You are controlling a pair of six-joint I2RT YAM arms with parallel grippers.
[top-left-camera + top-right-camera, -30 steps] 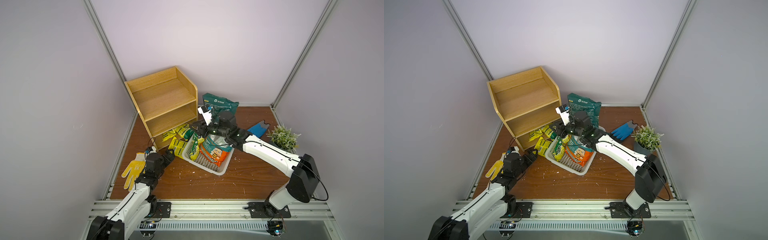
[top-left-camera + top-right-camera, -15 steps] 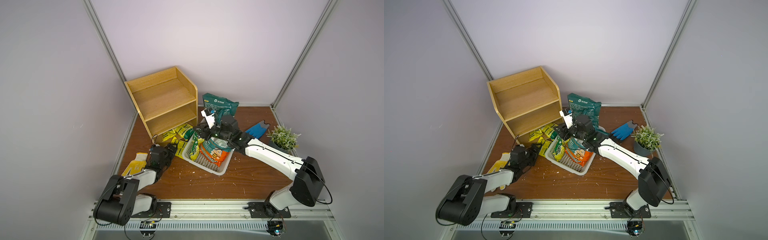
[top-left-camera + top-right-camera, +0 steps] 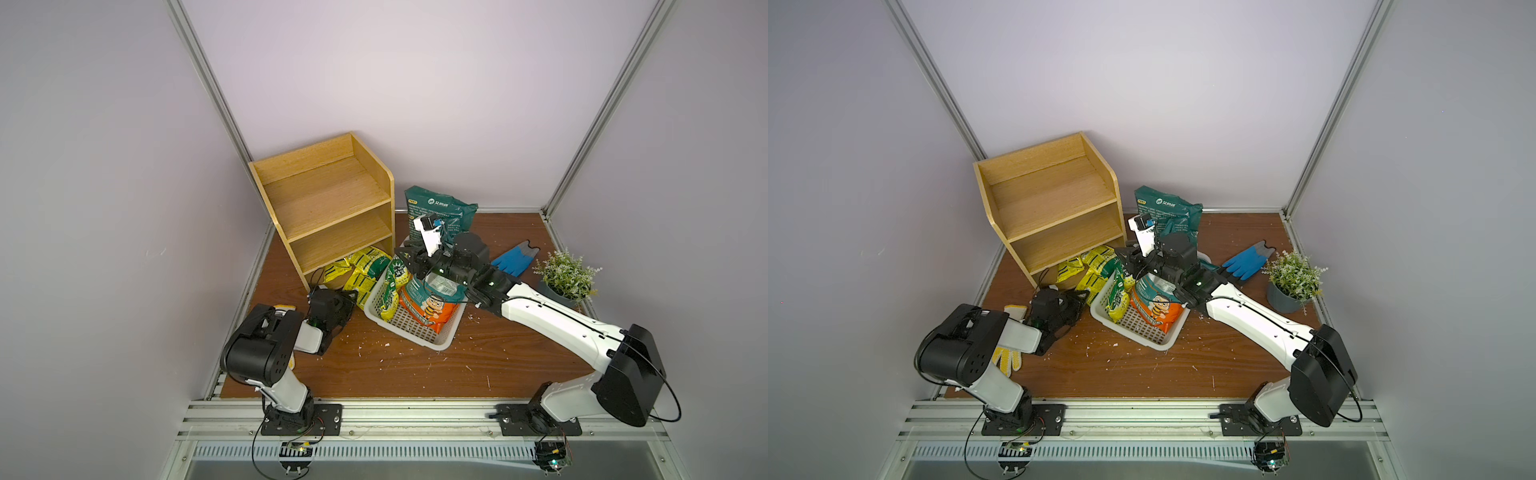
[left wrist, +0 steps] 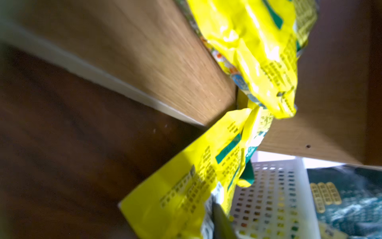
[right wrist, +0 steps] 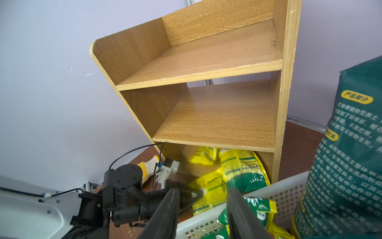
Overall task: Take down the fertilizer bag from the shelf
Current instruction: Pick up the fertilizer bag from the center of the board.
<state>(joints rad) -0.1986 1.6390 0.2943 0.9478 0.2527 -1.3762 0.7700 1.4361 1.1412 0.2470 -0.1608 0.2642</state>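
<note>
A: Low on the left, the left gripper [image 5: 199,192] has its jaws meeting at a point on the near corner of the yellow fertilizer bag [image 5: 237,165]. That looks like a pinch on the film to me.

B: And the bag lies right ahead of those fingertips. It's half inside the bottom tier of the shelf [image 5: 217,115] and half spilled onto the table [image 3: 415,365] in front.

A: It's glossy, crinkled plastic, so I'd call it slippery and soft. The loose fill will slump to whichever end hangs lowest. Light enough for one arm, I'd guess.

B: So take it by the flat sealed edge, not the fat middle. That edge is the part nearest the tool.

A: Watch the second yellow bag [image 5: 204,155], deeper in beyond the fingertips. The two seem to overlap, and one could drag the other.

B: On pose, the left arm [image 3: 266,345] is folded tight. Its elbow is up near the base, the forearm runs low along the table, and the wrist is rolled onto its side.

A: The right arm [image 3: 552,320] reaches long across. The right gripper [image 3: 406,258] hangs above the white basket [image 5: 279,190], facing the shelf. Its jaws are partly apart with nothing between them.
</note>
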